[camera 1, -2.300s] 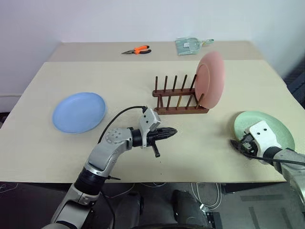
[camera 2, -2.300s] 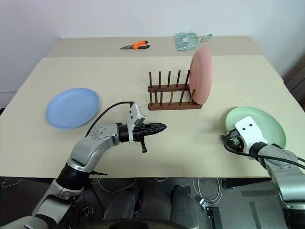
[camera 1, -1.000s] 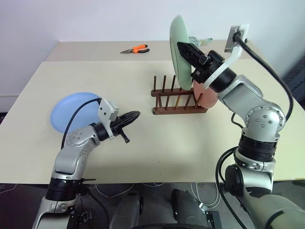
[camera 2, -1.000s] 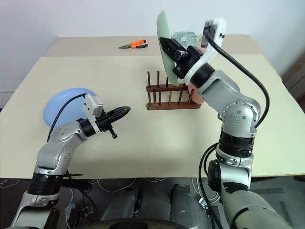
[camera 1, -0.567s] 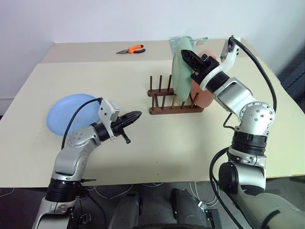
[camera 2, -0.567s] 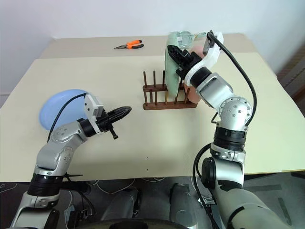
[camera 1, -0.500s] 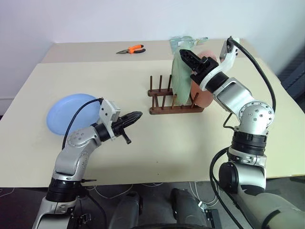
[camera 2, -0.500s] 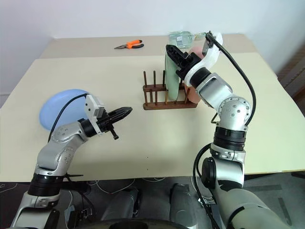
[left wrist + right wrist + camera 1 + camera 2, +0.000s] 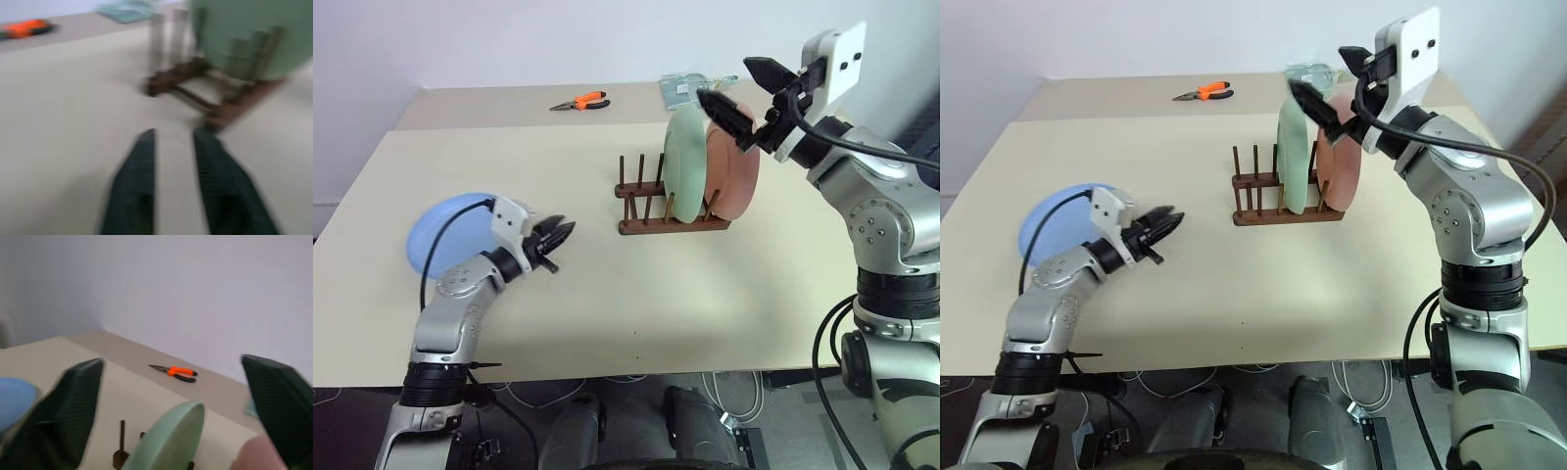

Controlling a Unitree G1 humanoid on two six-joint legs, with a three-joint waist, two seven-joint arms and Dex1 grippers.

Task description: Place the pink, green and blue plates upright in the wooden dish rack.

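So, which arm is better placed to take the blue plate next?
Probably the left: its gripper is open just beside the blue plate; the right gripper is above the rack, far away.

This looks like a robotics lab or test room rather than a home kitchen. Two plain beige tables [image 9: 607, 294] are pushed together against a bare white wall [image 9: 558, 39], with loose cables hanging below the front edge. A pair of orange-handled pliers [image 9: 579, 101] and a clear plastic packet [image 9: 683, 88] lie on the far table, beside a dish-stacking setup.
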